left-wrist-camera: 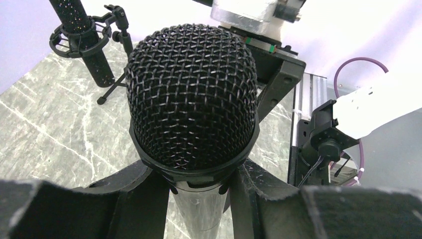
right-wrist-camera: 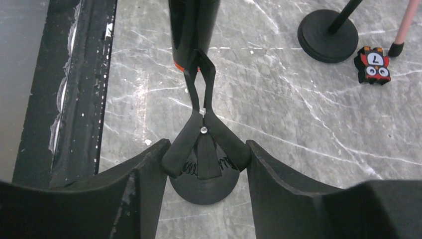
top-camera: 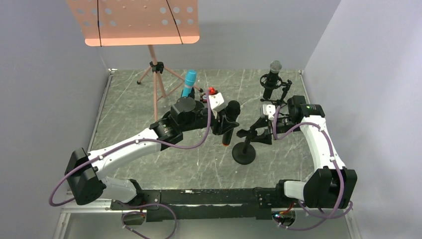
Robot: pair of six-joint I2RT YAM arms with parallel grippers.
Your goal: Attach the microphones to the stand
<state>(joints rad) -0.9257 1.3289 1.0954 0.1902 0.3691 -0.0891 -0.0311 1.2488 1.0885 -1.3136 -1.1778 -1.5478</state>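
My left gripper (top-camera: 225, 125) is shut on the black microphone with the orange end (top-camera: 230, 123), holding it upright just below its black mesh head (left-wrist-camera: 191, 94); its fingers (left-wrist-camera: 134, 199) clamp the body. My right gripper (top-camera: 263, 130) is shut on the handles of the spring clip (right-wrist-camera: 204, 149) of a black stand with a round base (top-camera: 244, 152). The clip's tips (right-wrist-camera: 198, 74) are near the microphone's orange end (right-wrist-camera: 180, 63). The blue microphone (top-camera: 189, 82) stands on its stand at the back. The black microphone with the silver head (top-camera: 273, 74) sits in a shock mount on a small tripod.
A pink music stand (top-camera: 157, 74) stands at the back left, one foot (right-wrist-camera: 405, 30) near a second round stand base (right-wrist-camera: 327, 35). A small red toy (right-wrist-camera: 373, 64) lies beside it. The table's dark front rail (right-wrist-camera: 79, 89) runs along the left of the right wrist view.
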